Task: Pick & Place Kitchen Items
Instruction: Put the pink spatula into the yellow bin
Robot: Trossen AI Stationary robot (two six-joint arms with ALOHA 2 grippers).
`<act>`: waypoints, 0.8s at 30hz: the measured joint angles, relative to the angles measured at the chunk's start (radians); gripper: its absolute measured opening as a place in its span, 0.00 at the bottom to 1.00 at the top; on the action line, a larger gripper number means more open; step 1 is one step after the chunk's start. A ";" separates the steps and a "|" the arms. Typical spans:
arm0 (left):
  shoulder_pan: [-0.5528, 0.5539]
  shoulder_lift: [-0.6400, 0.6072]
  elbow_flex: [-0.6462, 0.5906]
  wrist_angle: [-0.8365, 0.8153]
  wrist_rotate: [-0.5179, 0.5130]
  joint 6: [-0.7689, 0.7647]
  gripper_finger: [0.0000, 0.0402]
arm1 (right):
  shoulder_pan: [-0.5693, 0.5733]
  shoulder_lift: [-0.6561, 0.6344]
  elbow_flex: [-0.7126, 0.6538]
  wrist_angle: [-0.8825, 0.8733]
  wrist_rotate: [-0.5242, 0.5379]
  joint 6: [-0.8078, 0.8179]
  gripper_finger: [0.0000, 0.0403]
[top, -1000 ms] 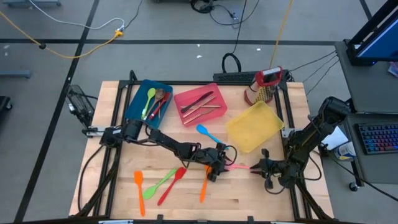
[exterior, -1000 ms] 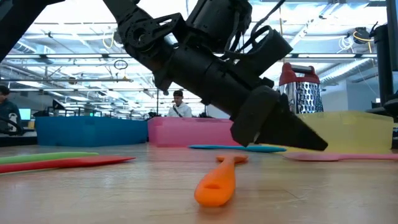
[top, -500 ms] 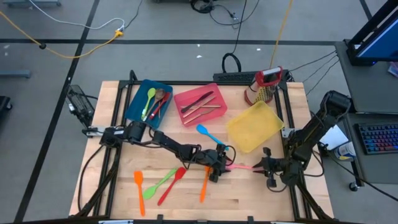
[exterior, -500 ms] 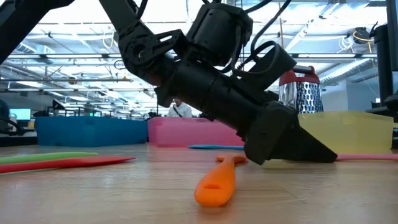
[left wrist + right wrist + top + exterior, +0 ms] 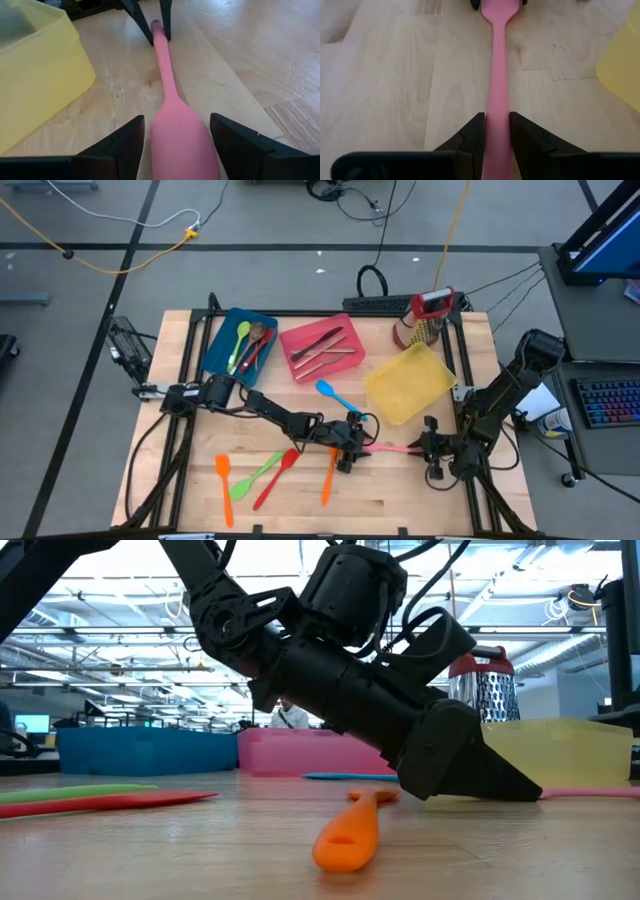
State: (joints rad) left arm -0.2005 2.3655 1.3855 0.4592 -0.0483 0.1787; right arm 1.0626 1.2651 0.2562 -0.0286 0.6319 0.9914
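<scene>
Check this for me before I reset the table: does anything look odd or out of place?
Yes: both arms are at one pink spatula. The right end effector is part open around its handle while the open left end effector straddles its blade. The yellow bin sits askew.

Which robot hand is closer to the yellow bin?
Right, but only just. The right gripper sits off the yellow bin's near corner, part open around the pink spatula's handle. The left gripper is open around the blade, slightly farther away.
</scene>
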 joint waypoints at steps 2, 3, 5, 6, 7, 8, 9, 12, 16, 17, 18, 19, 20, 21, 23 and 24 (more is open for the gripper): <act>0.000 0.000 -0.001 0.007 -0.003 -0.005 0.57 | 0.000 0.029 0.000 -0.005 0.013 -0.017 0.19; 0.000 0.001 -0.001 0.012 -0.003 -0.005 0.57 | 0.000 0.044 0.000 -0.007 0.020 -0.028 0.19; 0.000 0.001 -0.001 0.016 -0.005 -0.005 0.57 | 0.000 0.063 0.000 -0.015 0.031 -0.049 0.17; 0.000 0.001 -0.001 0.016 -0.005 -0.005 0.57 | 0.000 0.070 -0.001 -0.016 0.034 -0.055 0.16; 0.000 0.001 -0.001 0.016 -0.005 -0.005 0.57 | 0.000 0.074 -0.001 -0.017 0.036 -0.058 0.15; 0.000 0.001 -0.001 0.015 -0.005 -0.006 0.57 | 0.000 0.075 -0.001 -0.016 0.036 -0.057 0.14; 0.000 0.001 -0.001 0.014 -0.005 -0.007 0.57 | 0.000 0.076 -0.001 -0.014 0.036 -0.051 0.13; 0.000 0.001 -0.001 0.008 -0.004 -0.014 0.57 | 0.000 0.076 -0.002 0.002 0.036 -0.034 0.12; 0.007 0.002 -0.001 0.010 0.010 -0.042 0.57 | 0.002 0.077 -0.002 0.032 0.049 -0.046 0.12; 0.009 0.002 -0.002 0.012 0.019 -0.053 0.57 | 0.004 0.077 -0.002 0.047 0.057 -0.060 0.12; 0.013 0.002 -0.002 0.014 0.029 -0.069 0.57 | 0.009 0.077 -0.002 0.067 0.069 -0.081 0.11; 0.017 0.003 -0.002 0.014 0.041 -0.091 0.57 | 0.013 0.078 -0.002 0.087 0.080 -0.103 0.11; 0.021 0.003 -0.002 0.014 0.054 -0.119 0.57 | 0.017 0.078 -0.003 0.103 0.091 -0.118 0.11; 0.026 0.003 -0.002 0.014 0.070 -0.150 0.57 | 0.021 0.079 -0.003 0.117 0.105 -0.131 0.11; 0.034 0.003 -0.003 0.014 0.099 -0.198 0.57 | 0.028 0.079 -0.004 0.130 0.119 -0.149 0.11; 0.038 0.003 -0.003 0.014 0.115 -0.214 0.57 | 0.029 0.079 -0.004 0.130 0.125 -0.152 0.11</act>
State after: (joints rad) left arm -0.1628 2.3688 1.3827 0.4734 0.0666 -0.0350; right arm 1.0916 1.3445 0.2523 0.1011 0.7567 0.8389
